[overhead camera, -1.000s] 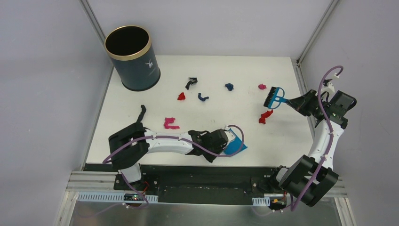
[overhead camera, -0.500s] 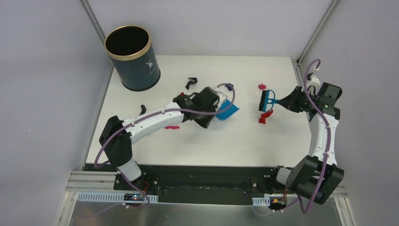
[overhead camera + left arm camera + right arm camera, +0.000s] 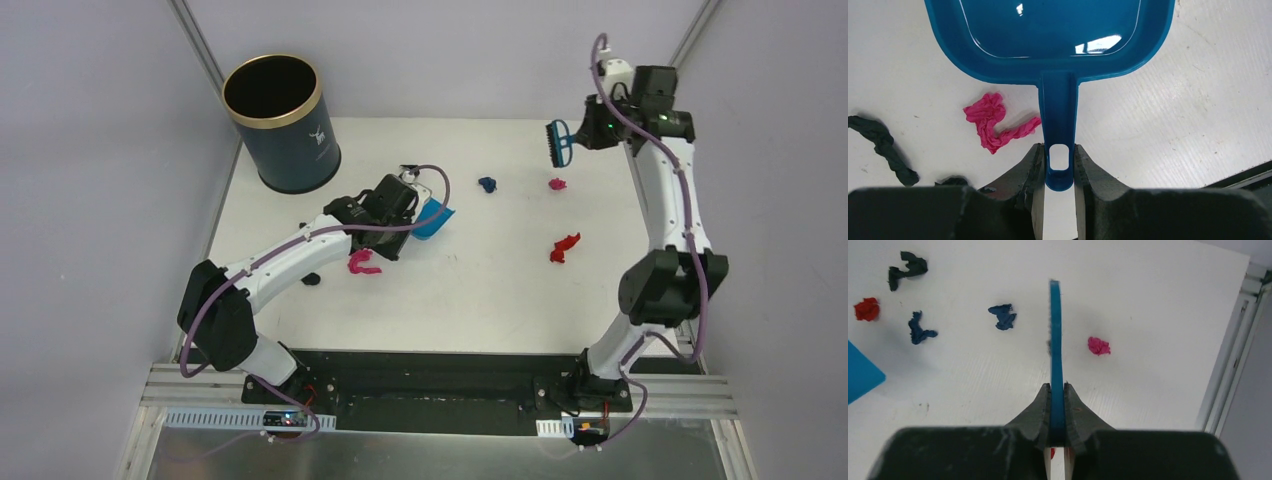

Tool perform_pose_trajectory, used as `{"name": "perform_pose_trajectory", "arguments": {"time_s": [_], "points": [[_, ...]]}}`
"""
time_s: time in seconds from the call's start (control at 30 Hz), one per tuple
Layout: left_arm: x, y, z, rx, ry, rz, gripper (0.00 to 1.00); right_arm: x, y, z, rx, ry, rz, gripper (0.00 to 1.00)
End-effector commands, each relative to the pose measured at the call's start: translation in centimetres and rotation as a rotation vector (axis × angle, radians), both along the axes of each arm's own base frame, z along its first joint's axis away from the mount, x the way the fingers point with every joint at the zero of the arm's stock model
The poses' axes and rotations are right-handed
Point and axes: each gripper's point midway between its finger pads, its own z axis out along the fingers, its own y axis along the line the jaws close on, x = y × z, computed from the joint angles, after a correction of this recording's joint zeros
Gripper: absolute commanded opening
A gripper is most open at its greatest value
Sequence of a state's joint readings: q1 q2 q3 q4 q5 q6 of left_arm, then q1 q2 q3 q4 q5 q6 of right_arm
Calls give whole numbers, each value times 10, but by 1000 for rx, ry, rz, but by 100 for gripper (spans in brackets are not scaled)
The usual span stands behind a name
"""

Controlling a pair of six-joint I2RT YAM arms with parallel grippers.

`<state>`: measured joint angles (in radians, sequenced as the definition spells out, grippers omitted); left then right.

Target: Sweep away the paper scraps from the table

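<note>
My left gripper (image 3: 408, 214) is shut on the handle of the blue dustpan (image 3: 433, 221), which lies low over the white table (image 3: 500, 300) left of centre. In the left wrist view the jaws (image 3: 1059, 165) clamp the handle (image 3: 1059, 120); a magenta-pink scrap (image 3: 995, 122) and a black scrap (image 3: 883, 147) lie to its left. My right gripper (image 3: 590, 135) is shut on the blue brush (image 3: 557, 143), held above the table's far right. Below it lie dark blue (image 3: 1003, 316), magenta (image 3: 1098, 346), red (image 3: 866, 309) and black (image 3: 908, 267) scraps.
The dark blue gold-rimmed bin (image 3: 280, 125) stands at the far left corner. A red scrap (image 3: 565, 248) lies right of centre, a pink one (image 3: 362, 263) beside the left arm. Grey walls enclose the table; a metal rail (image 3: 1233, 355) runs along its right edge.
The left arm swung the dustpan from the near edge up to left of centre. The right arm lifted the brush away from the red scrap to the far right corner.
</note>
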<state>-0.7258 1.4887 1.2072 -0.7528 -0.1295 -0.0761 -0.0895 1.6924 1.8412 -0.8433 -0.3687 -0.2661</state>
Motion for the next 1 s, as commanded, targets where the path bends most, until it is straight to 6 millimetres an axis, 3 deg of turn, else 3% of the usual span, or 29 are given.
{"name": "perform_pose_trajectory", "arguments": {"time_s": [0.0,0.07,0.2,0.33,0.47,0.57,0.77,0.97], "points": [[15,2,18,-45,-73,22,0,27,44,-36,-247,57,197,0],[14,1,19,-53,-68,18,0,50,55,-49,-371,36,273,0],[18,6,17,-30,-86,41,0,85,81,-64,-399,23,325,0],[15,-3,14,-101,-39,30,0,103,103,-89,-578,0,479,0],[20,1,9,-118,-13,62,0,108,116,-110,-764,-74,664,0],[23,4,7,-141,9,86,0,89,123,-123,-850,-113,872,0],[26,4,5,-188,55,107,0,29,134,-145,-996,-116,1202,0],[27,4,4,-209,78,106,0,-41,129,-140,-1032,-67,1382,0]]}}
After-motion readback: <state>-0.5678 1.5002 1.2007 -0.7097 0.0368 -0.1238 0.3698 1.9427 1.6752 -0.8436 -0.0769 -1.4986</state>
